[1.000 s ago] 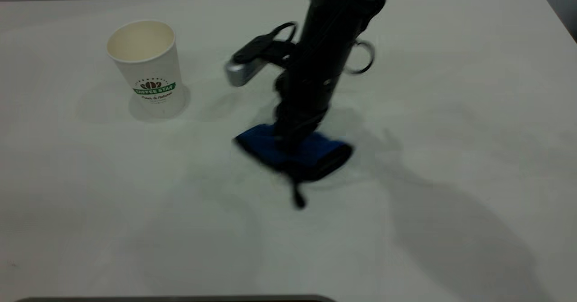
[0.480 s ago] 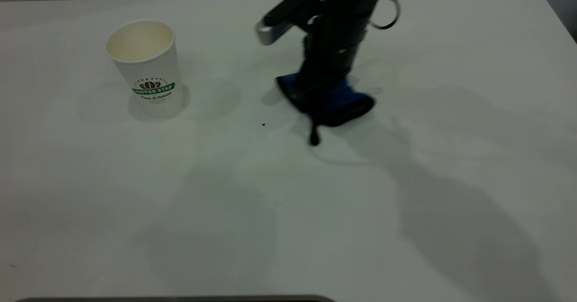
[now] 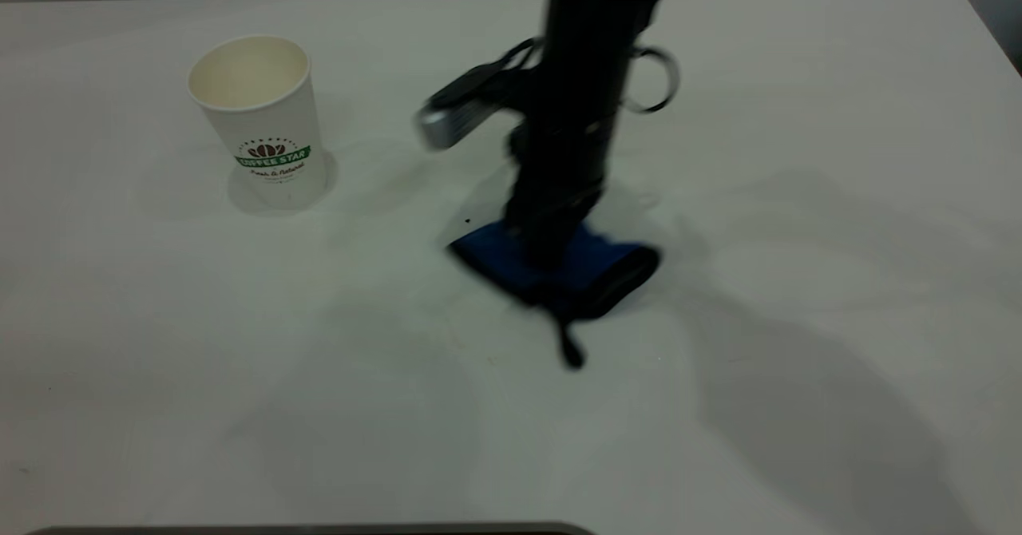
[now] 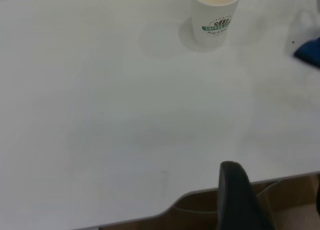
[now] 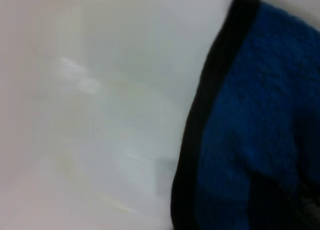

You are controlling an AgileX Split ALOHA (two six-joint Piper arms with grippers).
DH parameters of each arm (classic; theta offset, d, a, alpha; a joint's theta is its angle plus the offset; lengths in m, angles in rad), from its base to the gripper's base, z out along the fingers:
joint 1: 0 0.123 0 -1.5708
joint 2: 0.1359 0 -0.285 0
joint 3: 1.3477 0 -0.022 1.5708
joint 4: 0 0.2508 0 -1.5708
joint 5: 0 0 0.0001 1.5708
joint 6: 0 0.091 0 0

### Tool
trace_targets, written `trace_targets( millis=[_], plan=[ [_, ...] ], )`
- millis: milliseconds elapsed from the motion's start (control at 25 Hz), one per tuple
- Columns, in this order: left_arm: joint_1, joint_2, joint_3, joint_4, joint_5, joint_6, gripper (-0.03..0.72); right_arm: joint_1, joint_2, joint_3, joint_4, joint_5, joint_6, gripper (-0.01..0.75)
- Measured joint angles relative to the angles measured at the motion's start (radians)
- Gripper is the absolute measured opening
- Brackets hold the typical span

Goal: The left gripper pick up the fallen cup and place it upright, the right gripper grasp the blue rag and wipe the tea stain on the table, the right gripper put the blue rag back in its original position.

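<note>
Right gripper planted on blue rag, jaws clamped on it, rag flat on white table mid-table, COFFEE STAR paper cup upright well apart, left gripper beyond table edge, fingers part open

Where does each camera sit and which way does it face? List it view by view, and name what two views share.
Exterior: on the same side as the arms, looking down on the table; the right gripper presses the blue rag.
Left wrist: raised near the table's edge, facing the cup; one dark finger shows.
Right wrist: close above the rag; no gripper part is clear.
Shared: exterior and left wrist both show the upright cup and rag.
</note>
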Motion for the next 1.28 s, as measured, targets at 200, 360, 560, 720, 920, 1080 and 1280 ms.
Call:
trace_targets(
  millis=[200,360,560,720,920,1080,1280],
  plan=[
    [0.000,0.000,0.000,0.000,0.000,0.000,0.428,-0.105,-0.007,-0.002,-0.132,-0.058,0.152,0.028],
    [0.000,0.000,0.000,0.000,0.000,0.000,0.428,-0.168,-0.009,-0.003,-0.194,-0.086,0.249,0.030],
    [0.000,0.000,0.000,0.000,0.000,0.000,0.428,-0.228,-0.010,-0.003,-0.211,-0.100,0.394,0.040],
    [0.000,0.000,0.000,0.000,0.000,0.000,0.428,-0.234,-0.012,-0.003,-0.227,-0.104,0.438,0.114],
    [0.000,0.000,0.000,0.000,0.000,0.000,0.428,-0.235,-0.056,-0.001,-0.257,-0.077,0.445,0.383],
    [0.000,0.000,0.000,0.000,0.000,0.000,0.428,-0.235,-0.175,0.001,-0.262,0.048,0.448,0.554],
    [0.000,0.000,0.000,0.000,0.000,0.000,0.428,-0.237,-0.398,0.081,-0.265,0.177,0.469,0.585]
  ],
)
